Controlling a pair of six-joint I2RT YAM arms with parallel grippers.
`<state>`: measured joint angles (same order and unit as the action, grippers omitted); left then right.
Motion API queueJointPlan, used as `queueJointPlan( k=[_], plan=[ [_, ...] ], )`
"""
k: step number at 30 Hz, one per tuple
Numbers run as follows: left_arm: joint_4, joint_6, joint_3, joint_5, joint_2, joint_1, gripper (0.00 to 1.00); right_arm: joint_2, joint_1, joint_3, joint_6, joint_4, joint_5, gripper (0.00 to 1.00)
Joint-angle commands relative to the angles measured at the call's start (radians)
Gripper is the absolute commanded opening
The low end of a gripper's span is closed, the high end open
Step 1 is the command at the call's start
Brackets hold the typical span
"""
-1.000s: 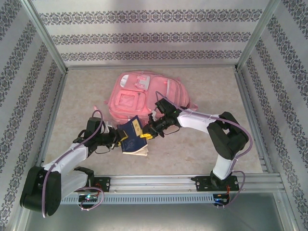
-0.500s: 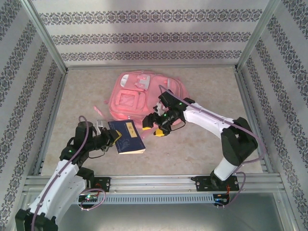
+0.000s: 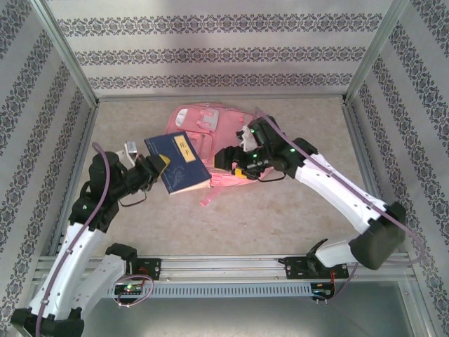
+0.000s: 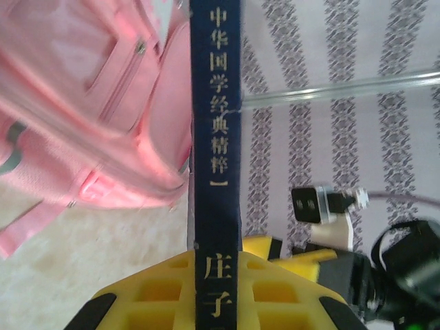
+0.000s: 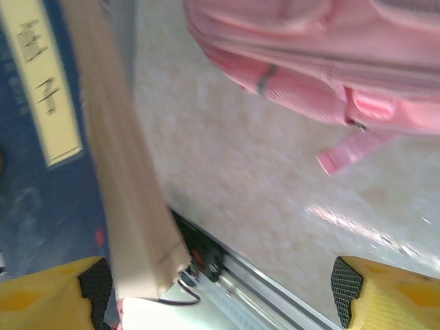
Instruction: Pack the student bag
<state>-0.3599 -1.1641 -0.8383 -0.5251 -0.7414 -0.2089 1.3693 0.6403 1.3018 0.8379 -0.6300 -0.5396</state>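
The left gripper (image 3: 156,168), clamped on the blue book (image 3: 179,163), is lifting it off the table (image 3: 280,210) toward the student bag (image 3: 203,121), which is lying at upper centre of the top view. The right gripper (image 3: 235,161), spread wide and empty, is moving in over the bag's near edge, so insertion appears imminent.

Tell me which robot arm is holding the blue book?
The left arm: its jaws are shut on the blue book. The right arm has open jaws that hold nothing.

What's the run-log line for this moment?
left gripper: shut on blue book, raised beside student bag | right gripper: open, empty, near student bag | student bag: flat on table, book not yet packed
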Motion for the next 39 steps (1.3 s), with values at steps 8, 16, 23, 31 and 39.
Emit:
queueJointPlan(
  k=[8,16,23,31,39],
  plan=[
    [0.32,-0.203,-0.183,0.402,-0.15,-0.061,0.0,-0.134,0.023,-0.082,0.439,0.573,0.106,0.98],
    [0.436,-0.326,-0.286,0.467,-0.285,-0.132,0.0,-0.017,0.129,-0.009,0.593,0.749,0.306,0.98],
    [0.417,-0.343,-0.34,0.506,-0.311,-0.191,0.0,0.059,0.162,0.054,0.586,0.823,0.399,0.98],
    [0.399,-0.344,-0.307,0.551,-0.298,-0.243,0.0,0.09,0.182,0.094,0.552,0.828,0.519,0.72],
    [0.412,-0.331,-0.295,0.586,-0.312,-0.29,0.0,0.101,0.18,0.105,0.554,0.805,0.558,0.32]
  ],
)
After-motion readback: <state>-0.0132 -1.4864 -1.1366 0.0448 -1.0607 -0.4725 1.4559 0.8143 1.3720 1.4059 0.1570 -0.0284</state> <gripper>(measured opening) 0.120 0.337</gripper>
